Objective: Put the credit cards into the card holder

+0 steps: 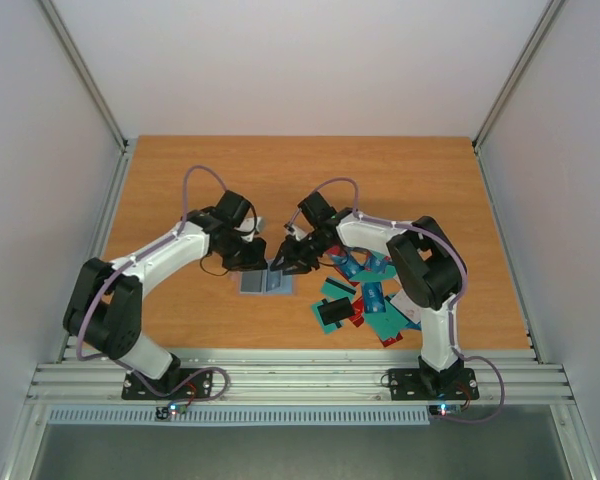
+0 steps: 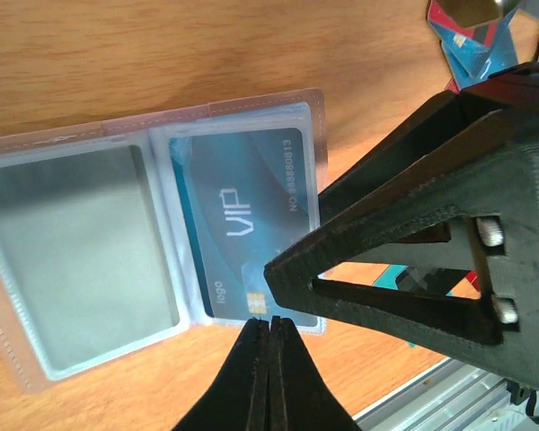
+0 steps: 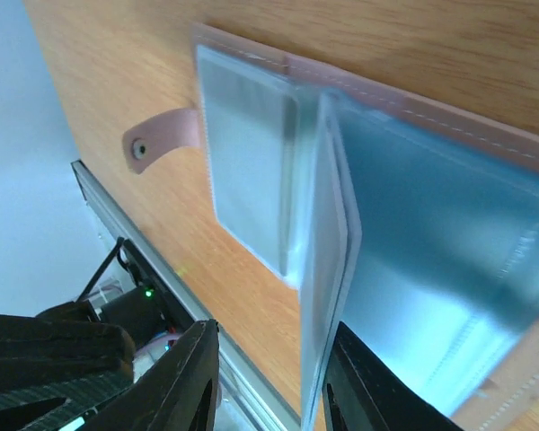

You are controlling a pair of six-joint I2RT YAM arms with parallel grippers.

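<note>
The card holder (image 1: pixel 267 283) lies open on the table between both grippers, its clear pockets (image 2: pixel 81 260) facing up. A teal card marked VIP (image 2: pixel 238 224) sits inside its right-hand pocket. My left gripper (image 2: pixel 270 321) is shut with nothing in it, its tips at the holder's near edge (image 1: pixel 263 262). My right gripper (image 3: pixel 271 359) is open over the holder (image 3: pixel 251 171). One clear pocket leaf (image 3: pixel 328 269) stands up on edge between its fingers, close to the right finger (image 3: pixel 359 386). The other credit cards (image 1: pixel 365 300) lie in a heap to the right.
The right gripper's black finger (image 2: pixel 386 260) overhangs the holder's right side in the left wrist view. A tan strap tab (image 3: pixel 162 135) sticks out from the holder. The table's metal front rail (image 1: pixel 300 375) runs well clear of the holder.
</note>
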